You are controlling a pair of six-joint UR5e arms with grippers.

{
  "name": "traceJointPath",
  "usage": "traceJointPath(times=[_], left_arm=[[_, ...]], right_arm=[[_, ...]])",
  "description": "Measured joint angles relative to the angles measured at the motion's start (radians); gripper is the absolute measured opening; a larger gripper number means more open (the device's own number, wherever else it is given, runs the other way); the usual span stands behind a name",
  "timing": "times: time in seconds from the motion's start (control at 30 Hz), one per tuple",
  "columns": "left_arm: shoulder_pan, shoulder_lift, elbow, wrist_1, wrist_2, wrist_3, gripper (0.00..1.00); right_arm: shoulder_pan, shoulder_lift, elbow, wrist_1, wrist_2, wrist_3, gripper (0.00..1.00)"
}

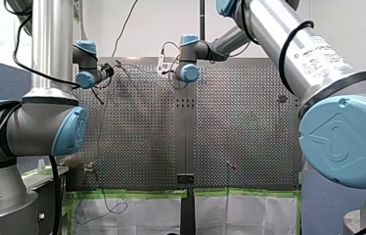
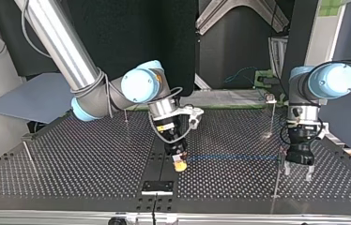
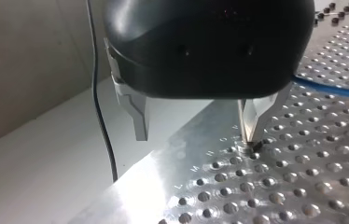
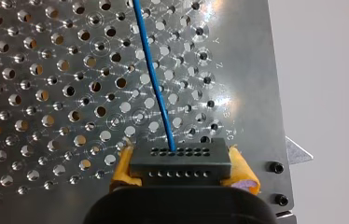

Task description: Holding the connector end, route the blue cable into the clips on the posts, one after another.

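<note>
Top view, left to right. Far-left post (image 2: 28, 152) is bare, no cable on it. Then my right gripper (image 2: 179, 163), low over the worktop (image 2: 70, 168). In the right wrist view its yellow pads (image 4: 123, 169) are clamped on both sides of the black connector (image 4: 179, 161). I judge it grips the end block so the whole free run can be steered from there. The blue cable (image 2: 230, 157) leaves the connector and runs straight and taut toward a thin post (image 2: 277, 180). I can't tell if it sits in a clip there. A taller post (image 2: 272, 117) stands behind with the cable running through its clip. At the far right my left gripper (image 2: 298, 172) has its fingers spread and holds nothing. It sits just beside the thin post, probably parked to leave the cable's path clear. The left wrist view confirms this, with one metal fingertip (image 3: 255, 135) near the worktop and the cable passing behind it.
</note>
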Motion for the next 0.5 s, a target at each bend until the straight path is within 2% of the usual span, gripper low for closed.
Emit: traceJointPath(times=[0.33,0.5], left_arm=[[-0.001,0.005,0.000,-0.096,-0.084,0.093,1.00],[0.000,0.028,0.000,-0.142,-0.104,0.139,1.00]], right_arm=[[-0.007,0.001,0.000,0.002,0.001,0.000,0.00],[-0.013,0.003,0.000,0.000,0.001,0.001,0.00]])
